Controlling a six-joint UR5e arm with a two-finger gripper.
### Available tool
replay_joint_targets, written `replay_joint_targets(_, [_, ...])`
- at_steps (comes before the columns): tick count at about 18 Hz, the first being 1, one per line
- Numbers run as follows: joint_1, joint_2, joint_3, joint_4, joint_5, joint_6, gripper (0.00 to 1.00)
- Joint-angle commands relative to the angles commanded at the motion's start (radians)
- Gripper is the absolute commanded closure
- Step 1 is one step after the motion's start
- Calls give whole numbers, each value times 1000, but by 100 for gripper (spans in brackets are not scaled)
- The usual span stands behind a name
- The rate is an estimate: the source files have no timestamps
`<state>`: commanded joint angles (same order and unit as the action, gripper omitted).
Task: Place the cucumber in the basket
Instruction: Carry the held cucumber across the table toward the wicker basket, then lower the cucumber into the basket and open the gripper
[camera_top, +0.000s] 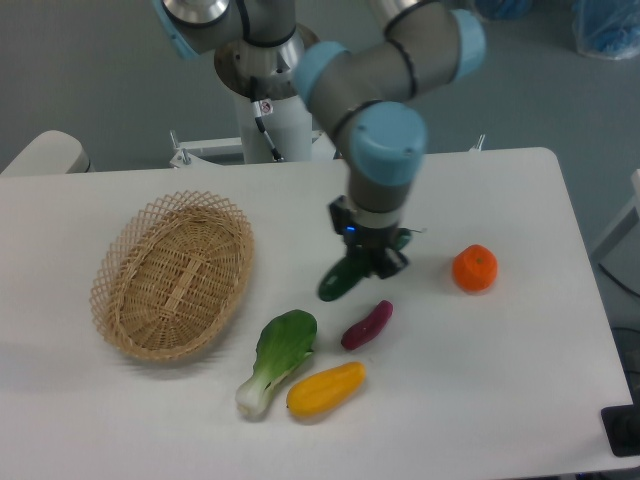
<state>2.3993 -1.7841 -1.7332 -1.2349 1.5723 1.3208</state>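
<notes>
gripper straight down over cucumber, fingers clamped around its middle; lower end tilts toward tabletop, contact unclear. likely gripped near the middle so it hangs clear of purple eggplant just below. basket well apart to left, nothing inside. bok choy, yellow vegetable, orange untouched. no legible writing or brands.

Bare table (only bok choy nearby) reaches the basket.
</notes>
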Motion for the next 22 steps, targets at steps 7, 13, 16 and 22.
replay_joint_targets(7, [-78,106,-146,0,-14,-20,91])
replay_joint_targets(13, [-207,101,-172,3,-20,-201,91])
replay_joint_targets(16, [-265,72,-172,29,-18,-288,91])
replay_joint_targets(22, [-319,26,-175,90,-18,-432,89])
